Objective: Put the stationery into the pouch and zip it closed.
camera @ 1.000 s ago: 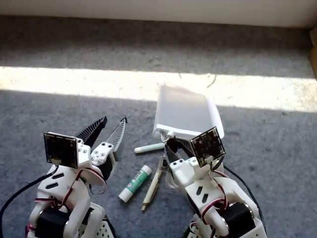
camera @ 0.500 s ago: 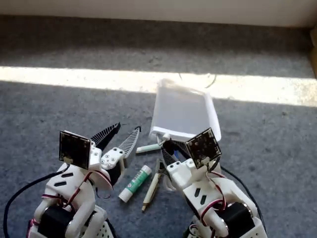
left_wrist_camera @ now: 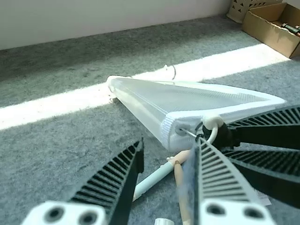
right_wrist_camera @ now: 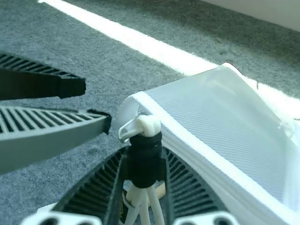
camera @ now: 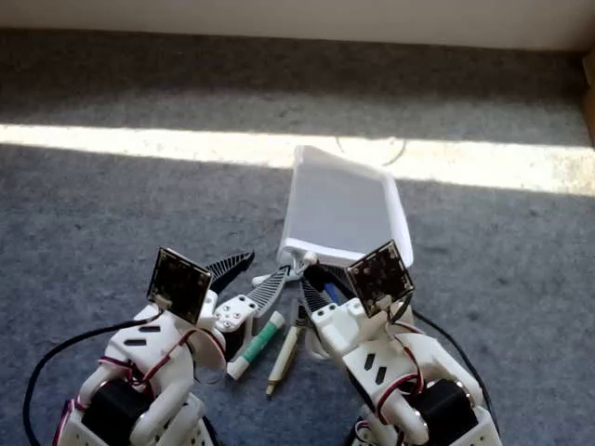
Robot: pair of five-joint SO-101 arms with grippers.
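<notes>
The white mesh pouch (camera: 339,209) lies on the grey carpet, its near corner raised. My right gripper (camera: 316,282) is shut on the black zip pull (right_wrist_camera: 143,157) at that corner, under a white bead (right_wrist_camera: 148,125). My left gripper (camera: 270,265) stands open just left of the same corner, its fingers (left_wrist_camera: 117,187) empty, well above the carpet where a white pen (left_wrist_camera: 154,180) lies. A wooden pencil (camera: 284,356) and a green-and-white glue stick (camera: 256,342) lie between the two arms. In the left wrist view the pouch (left_wrist_camera: 187,101) sits close ahead, beside the right gripper's dark fingers (left_wrist_camera: 262,140).
A bright sunlit strip (camera: 139,144) crosses the carpet behind the pouch. A wall runs along the far side. A cardboard box (left_wrist_camera: 276,23) stands far off near the wall. Open carpet lies left and right of the arms.
My left arm has swung right and back, bringing its open fingers up to the pouch's near corner. The pouch has shifted slightly. The right arm has barely moved.
</notes>
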